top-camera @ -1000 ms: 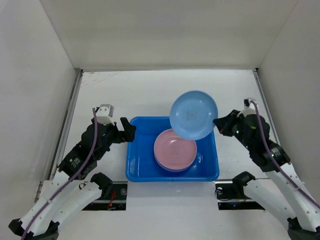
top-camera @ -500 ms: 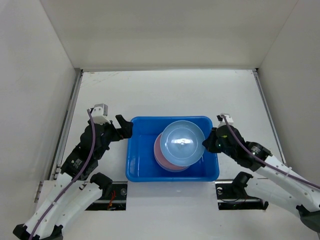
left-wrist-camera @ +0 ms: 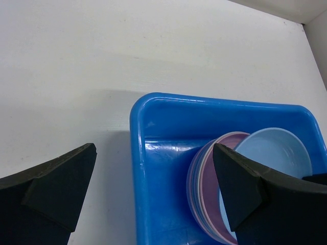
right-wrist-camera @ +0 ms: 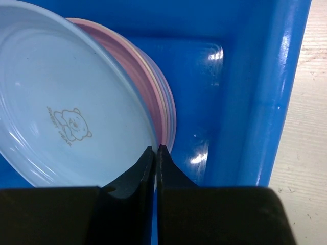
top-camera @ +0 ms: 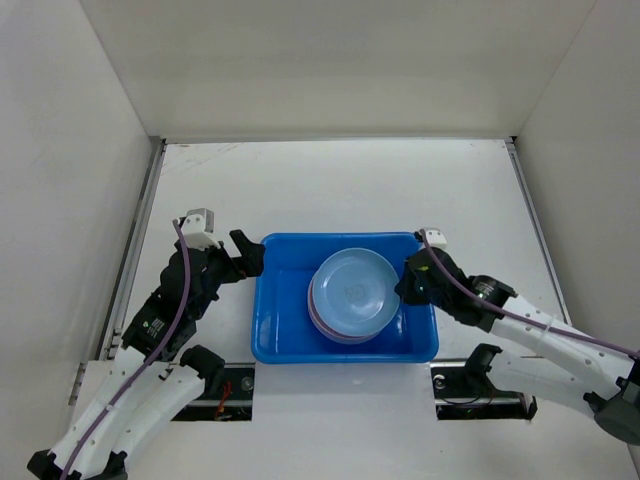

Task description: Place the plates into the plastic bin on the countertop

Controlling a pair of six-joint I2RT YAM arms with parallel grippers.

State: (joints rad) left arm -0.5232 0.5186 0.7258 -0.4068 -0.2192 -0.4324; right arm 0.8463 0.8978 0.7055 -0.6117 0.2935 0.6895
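One flat white surface (top-camera: 330,180) is seen from above, enclosed by white walls (top-camera: 330,60) and edged with metal strips (top-camera: 140,240) along its sides. At its near middle, between the two arms, a bright blue plastic bin (top-camera: 275,345) is set, glossy, with rounded corners and a rolled rim. Inside the bin, near its middle, the plates (top-camera: 318,318) are piled in one stack; pink, lilac and cream rims are shown edge-on in the right wrist view. On top of the stack a light blue plate (top-camera: 352,292) is laid, face up and shifted slightly toward the right; whether it lies fully flat cannot be told. The left end effector (top-camera: 248,256) is held just outside the bin's far left corner, its fingers spread wide with nothing between them, and the bin's corner is framed between them in the left wrist view. The right end effector (top-camera: 408,285) is reached over the bin's right wall, and its fingers are pinched together on the right rim of the light blue plate. A small bear print (right-wrist-camera: 70,125) with lettering is marked at the centre of that plate.
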